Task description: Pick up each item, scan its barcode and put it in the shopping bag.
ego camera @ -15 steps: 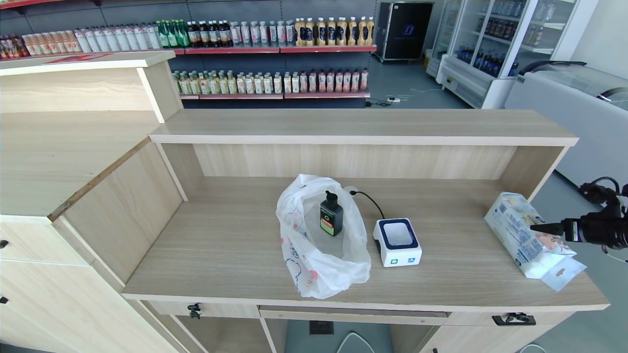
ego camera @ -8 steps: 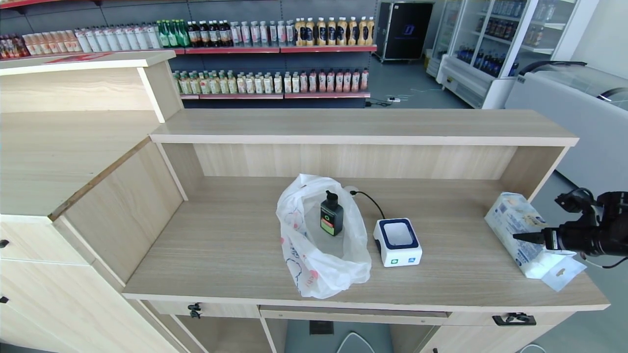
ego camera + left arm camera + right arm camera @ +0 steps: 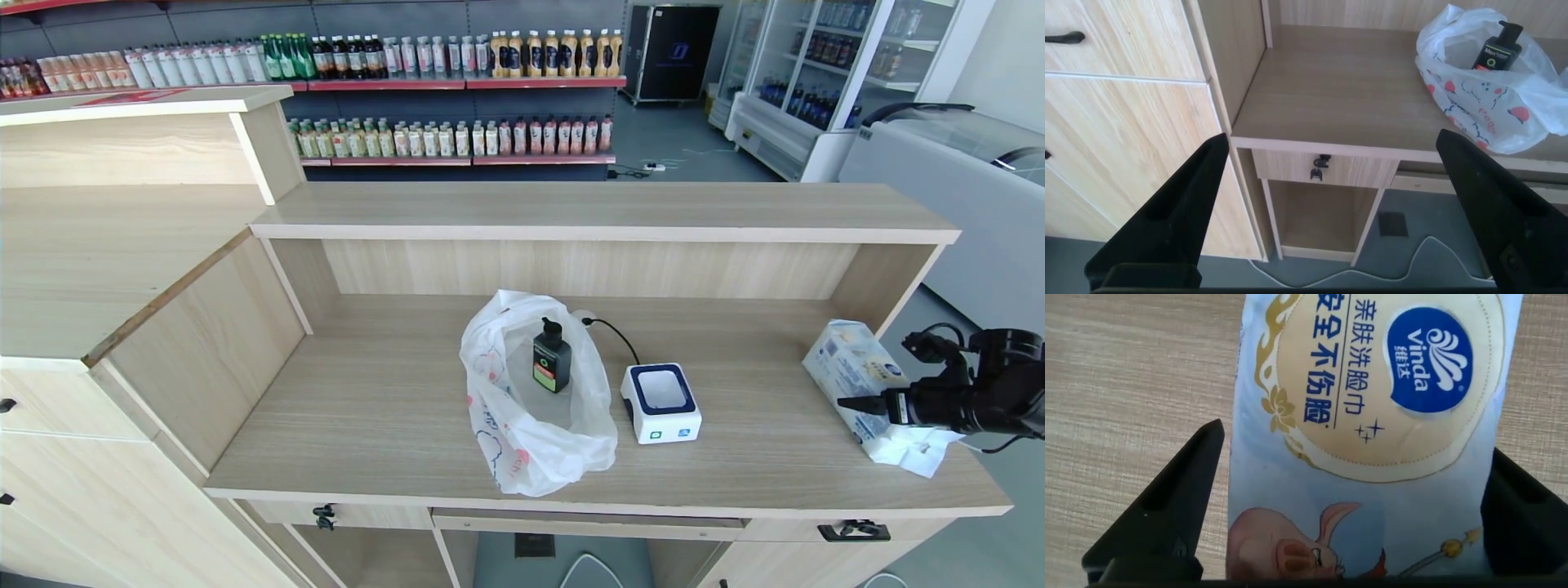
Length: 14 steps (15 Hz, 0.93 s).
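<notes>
A white tissue pack point(image 3: 849, 366) with blue print lies at the counter's right end. My right gripper point(image 3: 851, 402) is down over its near half. In the right wrist view the tissue pack point(image 3: 1372, 416) lies between the two spread fingers point(image 3: 1167, 523) of the open right gripper point(image 3: 1355, 441). The white shopping bag point(image 3: 522, 425) stands open at mid-counter with a black pump bottle point(image 3: 551, 359) upright inside. A white scanner point(image 3: 660, 402) sits just right of the bag. My left gripper point(image 3: 1331, 139) hangs open and empty off the counter's front left; the shopping bag point(image 3: 1486, 90) lies farther off.
The counter point(image 3: 392, 408) has a raised back shelf point(image 3: 604, 208) and side walls. Its right front edge runs close to the tissue pack. A black cable point(image 3: 612, 335) goes from the scanner behind the bag. Drawers and cabinet fronts point(image 3: 1127, 122) stand below the counter's left end.
My right gripper has moved left and down over the tissue pack. The pack has shifted slightly and its front flap has crumpled. The bag, bottle and scanner have stayed put.
</notes>
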Available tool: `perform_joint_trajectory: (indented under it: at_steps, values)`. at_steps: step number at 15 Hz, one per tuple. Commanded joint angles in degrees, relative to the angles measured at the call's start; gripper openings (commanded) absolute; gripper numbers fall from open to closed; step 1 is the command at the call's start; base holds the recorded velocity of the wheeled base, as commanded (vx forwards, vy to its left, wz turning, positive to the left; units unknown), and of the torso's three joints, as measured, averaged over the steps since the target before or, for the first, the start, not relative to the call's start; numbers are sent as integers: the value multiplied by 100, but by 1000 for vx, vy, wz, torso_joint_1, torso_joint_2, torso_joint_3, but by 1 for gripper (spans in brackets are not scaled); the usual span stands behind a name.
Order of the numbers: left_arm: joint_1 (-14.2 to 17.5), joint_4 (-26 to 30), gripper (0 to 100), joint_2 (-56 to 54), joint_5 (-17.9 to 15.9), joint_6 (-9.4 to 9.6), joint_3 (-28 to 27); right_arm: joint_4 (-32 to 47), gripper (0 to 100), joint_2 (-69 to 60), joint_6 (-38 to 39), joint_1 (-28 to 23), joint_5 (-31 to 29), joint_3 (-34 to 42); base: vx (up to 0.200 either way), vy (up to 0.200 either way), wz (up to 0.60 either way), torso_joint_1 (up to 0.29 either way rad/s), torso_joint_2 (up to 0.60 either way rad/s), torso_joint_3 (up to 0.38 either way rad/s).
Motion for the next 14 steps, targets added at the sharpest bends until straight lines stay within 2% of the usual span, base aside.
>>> perform_joint_trajectory:
  at_steps: [1,3,4,11,12,14]
  values:
    - [1,0,100,2,4,-2,0,25,100,98,6,-31,-56,31,0,0,0,0,0,0]
    - [1,0,100,2,-5,-2,0,16,100,106,15,-66,-56,22,0,0,0,0,0,0]
    - [1,0,100,2,4,-2,0,16,0,89,32,-93,-56,22,0,0,0,0,0,0]
    - [1,0,100,2,4,-2,0,16,0,-377,-3,-128,-258,250,0,0,0,0,0,0]
    - [1,0,100,2,4,-2,0,34,0,-852,6,-137,-162,479,0,0,0,0,0,0]
    - [1,0,100,2,4,-2,0,95,0,-2170,6,-137,823,1305,0,0,0,0,0,0]
